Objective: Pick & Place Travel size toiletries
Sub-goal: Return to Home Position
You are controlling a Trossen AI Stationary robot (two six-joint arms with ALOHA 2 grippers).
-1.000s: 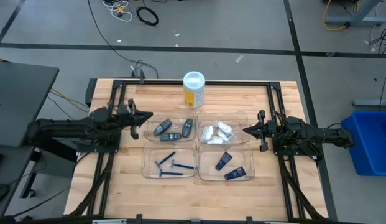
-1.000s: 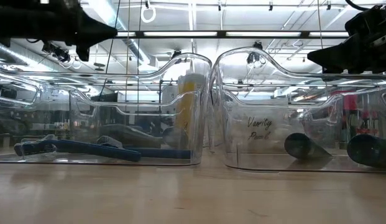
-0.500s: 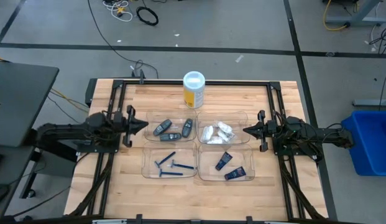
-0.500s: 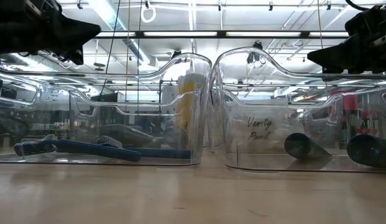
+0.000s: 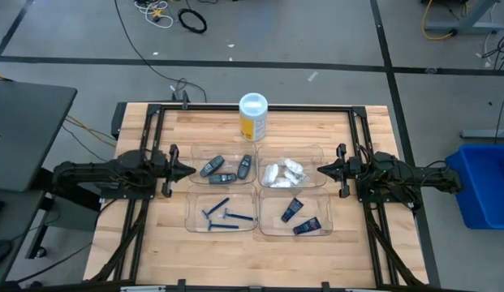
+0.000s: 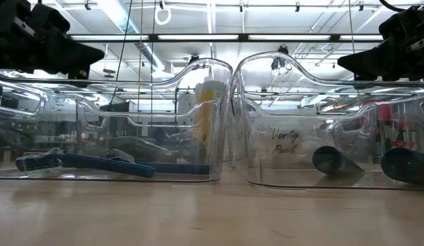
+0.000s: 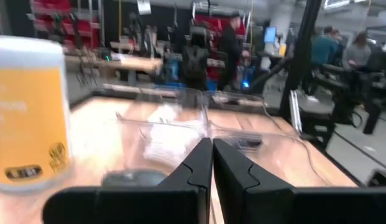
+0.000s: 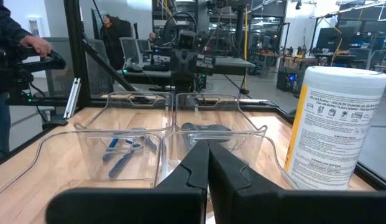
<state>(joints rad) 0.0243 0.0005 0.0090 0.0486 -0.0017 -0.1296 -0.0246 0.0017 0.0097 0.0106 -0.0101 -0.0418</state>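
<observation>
Four clear trays stand in a square mid-table. Grey oval sticks (image 5: pixel 223 168) lie in the far-left tray and white packets (image 5: pixel 284 172) in the far-right tray. Blue razors (image 5: pixel 225 216) lie in the near-left tray and dark blue tubes (image 5: pixel 299 217) in the near-right one. My left gripper (image 5: pixel 189 169) is shut and points level at the far-left tray's left side, above the table and touching nothing. My right gripper (image 5: pixel 320 169) is shut too, level at the far-right tray's right side, with nothing in it. Each wrist view shows the fingertips together: left gripper (image 7: pixel 212 162), right gripper (image 8: pixel 209 158).
A tall yellow canister with a white lid (image 5: pixel 252 118) stands at the far middle, behind the trays. Black frame rails (image 5: pixel 154 122) run along the table's left, right and far edges. Bare wood lies near the front edge (image 5: pixel 252 259). People stand in the room beyond.
My left gripper has sunk and moved a little toward the table's front edge, staying shut and coming level. My right gripper and the trays' contents have kept still.
</observation>
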